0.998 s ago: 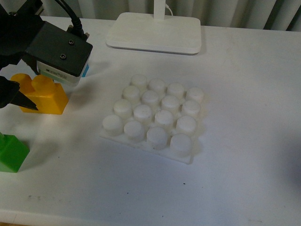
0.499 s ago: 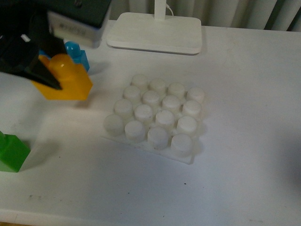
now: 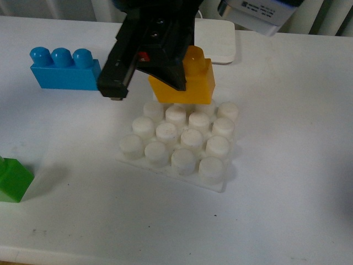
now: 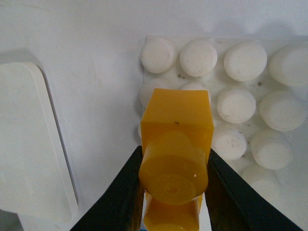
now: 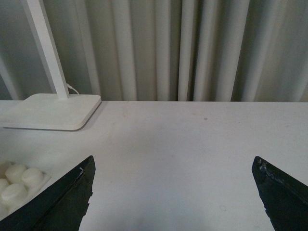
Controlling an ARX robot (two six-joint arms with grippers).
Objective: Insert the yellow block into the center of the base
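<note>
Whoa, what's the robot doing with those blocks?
It's building. The left gripper is pinching the yellow block and holding it above the far side of the base, not pressed onto the middle studs yet. The right gripper is open and empty, off to the side. A blue brick and a green brick sit on the table, untouched.

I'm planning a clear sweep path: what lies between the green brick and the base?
Nothing. In the front view, the stretch of white table between the green brick and the base is bare.
</note>
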